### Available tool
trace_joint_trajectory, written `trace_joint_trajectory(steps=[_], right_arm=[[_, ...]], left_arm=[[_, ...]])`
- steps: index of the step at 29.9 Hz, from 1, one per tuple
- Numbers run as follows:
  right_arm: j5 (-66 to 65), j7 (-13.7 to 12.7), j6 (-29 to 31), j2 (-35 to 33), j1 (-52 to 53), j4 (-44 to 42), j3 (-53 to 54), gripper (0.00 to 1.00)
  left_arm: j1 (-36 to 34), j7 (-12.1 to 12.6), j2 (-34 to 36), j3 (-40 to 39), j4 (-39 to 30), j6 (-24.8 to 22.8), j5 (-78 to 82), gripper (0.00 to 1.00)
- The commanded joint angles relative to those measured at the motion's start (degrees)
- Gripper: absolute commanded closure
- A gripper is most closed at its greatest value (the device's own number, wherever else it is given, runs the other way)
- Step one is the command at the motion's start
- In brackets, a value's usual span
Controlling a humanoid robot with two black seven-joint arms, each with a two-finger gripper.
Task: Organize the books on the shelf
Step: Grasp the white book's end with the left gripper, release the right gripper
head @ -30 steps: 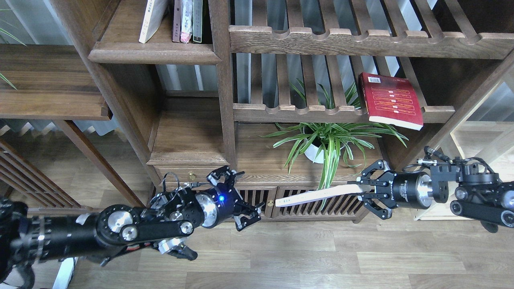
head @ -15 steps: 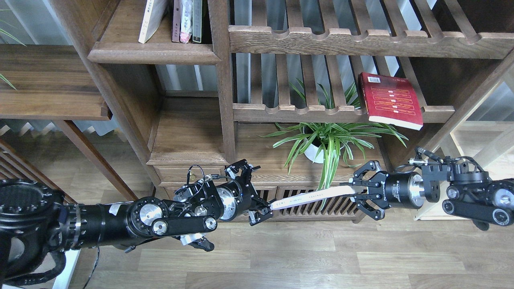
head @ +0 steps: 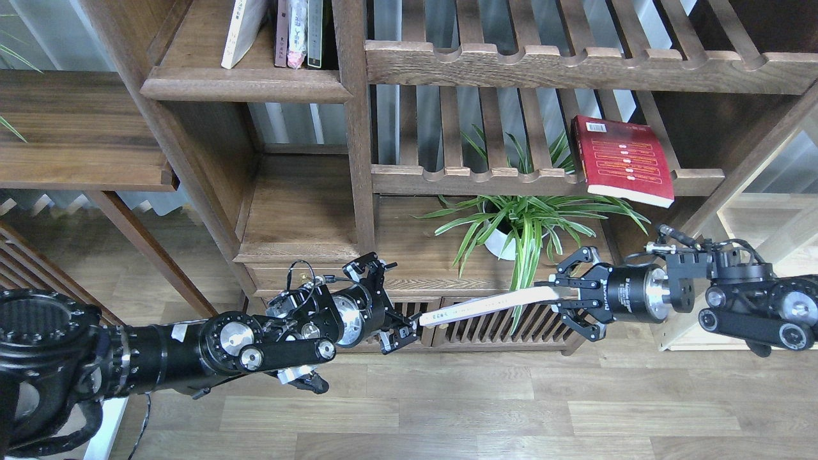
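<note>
The right gripper [head: 565, 295] has its fingers clenched on one end of a thin pale book [head: 492, 303], seen edge-on; its long axis runs leftward, slightly down, toward the left gripper [head: 393, 300]; those fingers stand released just beside the book's free end, nearer than any shelf.

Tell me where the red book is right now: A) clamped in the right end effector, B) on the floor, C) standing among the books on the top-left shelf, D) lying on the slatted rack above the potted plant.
D: the red book lies flat on the slatted rack, its corner hanging over the front rail, above the potted plant; the right end effector grips a pale book instead.
</note>
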Motion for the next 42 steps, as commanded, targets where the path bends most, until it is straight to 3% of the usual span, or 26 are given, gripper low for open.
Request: trace_joint_trajectory(steps=[1,15,20,23,27,31,35,42], right_arm=[[1.4,0.0,-0.2,1.7,1.3,0.0,0.1,0.97],[4.4,0.0,0.0,6.0,4.7,0.0,0.1,0.97],[4.4,0.0,0.0,6.6,4.8,0.0,0.1,0.97],[4.4,0.0,0.0,7.2,4.8,0.0,0.0,0.97],[4.4,0.0,0.0,7.3,4.8,0.0,0.0,0.97],[4.4,0.0,0.0,7.4,4.8,0.0,0.0,0.97],[4.4,0.0,0.0,7.3,4.8,0.1,0.0,0.97],[4.4,0.0,0.0,7.2,4.8,0.0,0.0,0.97]], left_arm=[[0.1,0.0,0.0,-0.6,0.0,0.0,-0.1,0.05],[0.0,-0.1,0.0,-1.2,0.0,-0.2,-0.6,0.05],[0.0,-0.1,0.0,-1.3,0.1,0.1,-0.4,0.10],[0.1,-0.2,0.0,-1.3,0.2,0.1,-0.2,0.23],[0.1,-0.4,0.0,-1.3,0.2,0.0,-0.1,0.57],[0.2,-1.3,0.0,-1.3,0.3,-0.1,-0.4,0.68],[0.4,-2.7,0.0,-1.3,1.1,0.0,-0.4,0.99],[0.9,-4.1,0.0,-1.2,1.1,0.7,-0.4,1.00]])
